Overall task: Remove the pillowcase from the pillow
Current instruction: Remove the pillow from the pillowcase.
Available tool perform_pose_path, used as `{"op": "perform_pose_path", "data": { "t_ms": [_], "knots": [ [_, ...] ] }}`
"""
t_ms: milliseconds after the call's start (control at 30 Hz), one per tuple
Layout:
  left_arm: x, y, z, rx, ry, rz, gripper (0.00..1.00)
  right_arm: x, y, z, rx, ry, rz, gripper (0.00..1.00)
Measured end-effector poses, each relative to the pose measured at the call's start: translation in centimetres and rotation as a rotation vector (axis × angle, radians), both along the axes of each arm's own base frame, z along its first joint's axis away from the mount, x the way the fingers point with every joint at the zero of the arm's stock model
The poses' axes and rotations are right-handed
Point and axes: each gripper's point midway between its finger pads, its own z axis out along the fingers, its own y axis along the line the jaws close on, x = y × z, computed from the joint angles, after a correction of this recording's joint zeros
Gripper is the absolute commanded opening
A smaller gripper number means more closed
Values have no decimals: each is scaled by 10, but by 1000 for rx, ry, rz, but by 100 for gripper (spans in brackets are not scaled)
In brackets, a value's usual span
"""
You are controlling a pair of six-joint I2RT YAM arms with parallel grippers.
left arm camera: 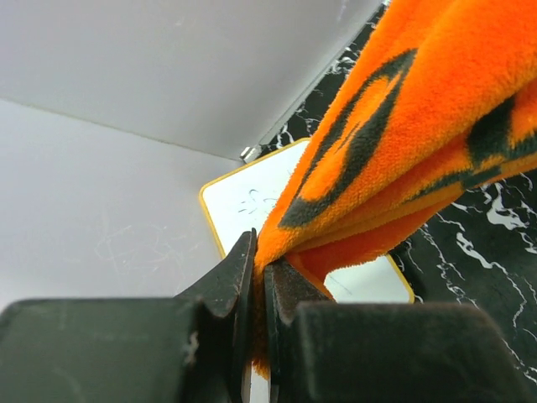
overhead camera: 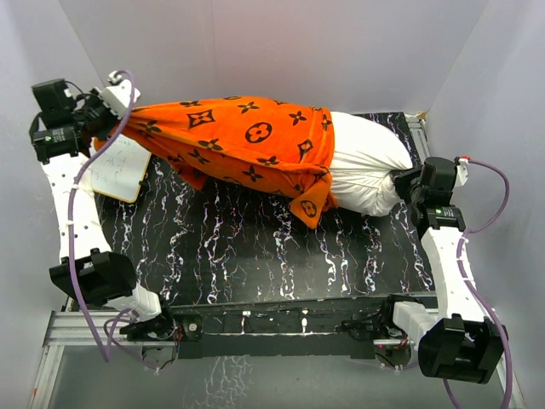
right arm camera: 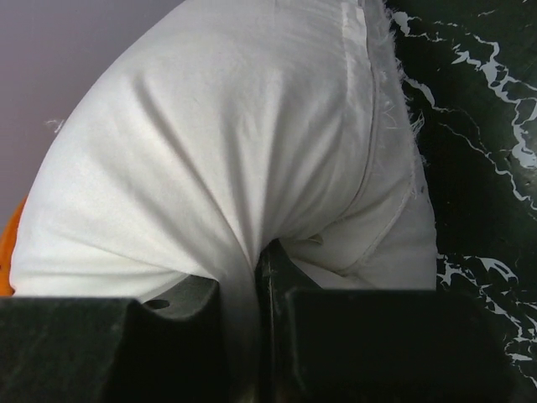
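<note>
The orange pillowcase (overhead camera: 238,141) with dark brown motifs covers the left and middle of the white pillow (overhead camera: 368,166), whose right end sticks out bare. My left gripper (overhead camera: 100,115) is shut on the pillowcase's left end at the far left; in the left wrist view the orange plush (left arm camera: 403,134) is pinched between the fingers (left arm camera: 231,281). My right gripper (overhead camera: 402,183) is shut on the pillow's right end; in the right wrist view white fabric (right arm camera: 235,168) is clamped between the jaws.
A small white board with a yellow frame (overhead camera: 119,170) lies on the black marbled table (overhead camera: 255,247) under the pillowcase's left end; it also shows in the left wrist view (left arm camera: 243,197). Grey walls close in at the back and sides.
</note>
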Motion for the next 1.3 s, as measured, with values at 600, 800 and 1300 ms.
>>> {"op": "perform_pose_path", "data": {
  "t_ms": [600,800,1300],
  "knots": [
    [-30,-22,-47,-182,161,-12,89,-2,-28,-19,82,51,-119,8],
    [-110,-159,-158,-184,497,-328,97,-9,-60,-22,34,58,-246,8],
    [-210,-232,-246,-170,758,-483,97,-8,-58,-14,22,49,-235,8]
  ]
}}
